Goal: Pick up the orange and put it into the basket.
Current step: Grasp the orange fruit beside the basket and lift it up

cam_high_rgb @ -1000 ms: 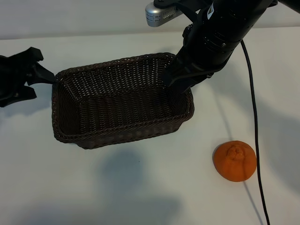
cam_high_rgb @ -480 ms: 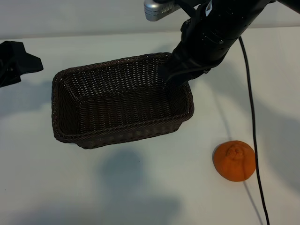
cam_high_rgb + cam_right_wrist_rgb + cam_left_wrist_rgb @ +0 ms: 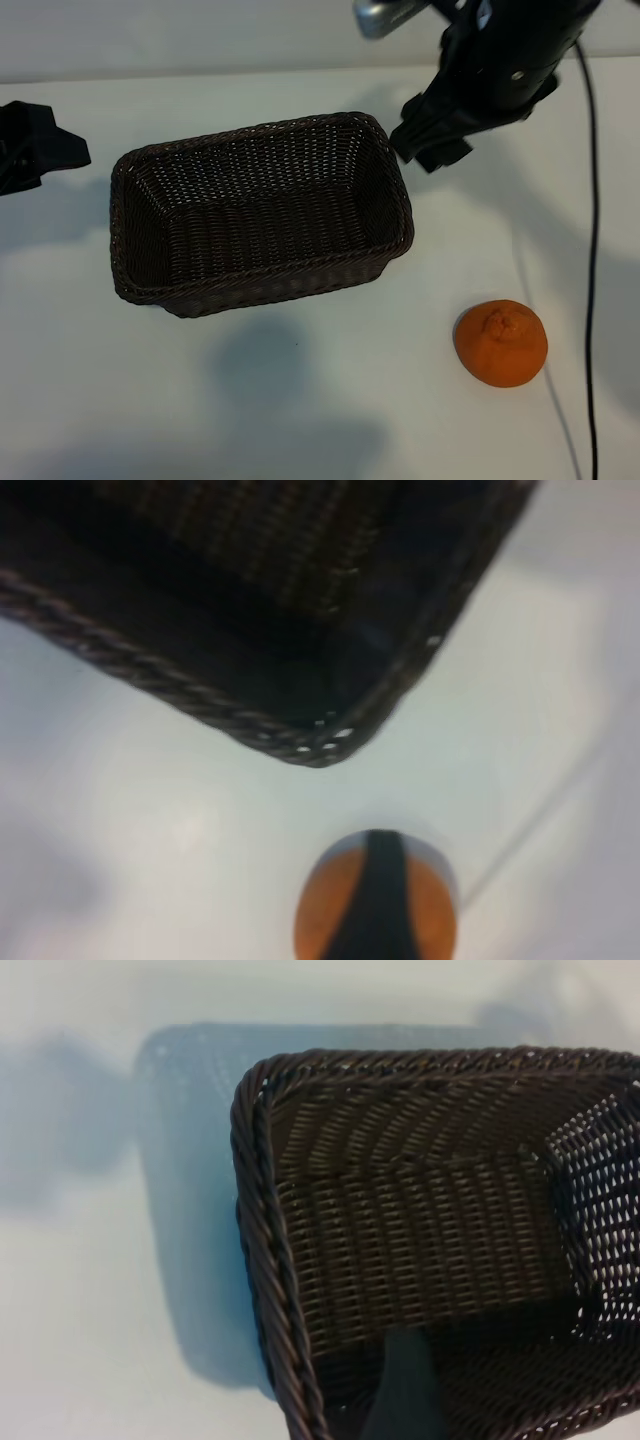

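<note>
On the white table (image 3: 300, 400), well apart from the basket (image 3: 260, 215), lies the orange (image 3: 500, 343), probably light, firm and a little slippery, best gripped across its middle; both right gripper (image 3: 430, 145) and left gripper (image 3: 40, 150) hold nothing, whether spread I cannot tell.

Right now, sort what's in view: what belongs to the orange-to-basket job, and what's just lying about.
Job:
- orange, on the table, outside the basket
- basket, nothing in it
- right gripper, beside the basket's far right corner

Lying about:
- black cable, across the table past the orange
- left gripper, parked off the basket's left end
</note>
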Motion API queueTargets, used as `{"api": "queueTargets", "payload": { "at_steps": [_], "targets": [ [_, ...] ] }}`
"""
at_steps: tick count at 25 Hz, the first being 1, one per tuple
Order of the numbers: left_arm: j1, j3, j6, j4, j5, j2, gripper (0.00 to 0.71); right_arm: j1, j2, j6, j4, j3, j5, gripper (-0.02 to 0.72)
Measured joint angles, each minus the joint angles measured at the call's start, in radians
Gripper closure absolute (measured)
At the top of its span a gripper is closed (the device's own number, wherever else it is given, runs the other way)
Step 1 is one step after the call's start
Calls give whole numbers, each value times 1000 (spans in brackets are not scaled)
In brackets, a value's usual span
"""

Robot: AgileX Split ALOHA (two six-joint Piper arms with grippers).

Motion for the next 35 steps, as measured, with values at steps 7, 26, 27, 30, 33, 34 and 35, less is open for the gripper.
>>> {"api": "queueTargets", "payload": {
  "at_steps": [7, 26, 27, 30, 33, 34, 35],
  "targets": [
    [0, 0, -11, 104, 38, 0, 122, 0, -148, 29, -24, 9, 0, 87],
    [0, 0, -19, 134, 40, 0, 122, 0, -302, 84, -80, 409, 1, 123],
    [0, 0, -19, 135, 40, 0, 122, 0, -303, 87, -80, 413, 0, 123],
    [0, 0, -19, 147, 38, 0, 122, 0, -304, 87, -80, 420, 0, 123],
    [0, 0, -19, 152, 36, 0, 122, 0, -305, 90, -80, 420, 0, 123],
    [0, 0, -19, 152, 36, 0, 122, 0, -306, 90, -80, 420, 0, 123],
    [0, 0, -19, 152, 36, 0, 122, 0, -306, 90, -80, 420, 0, 123]
  ]
}}
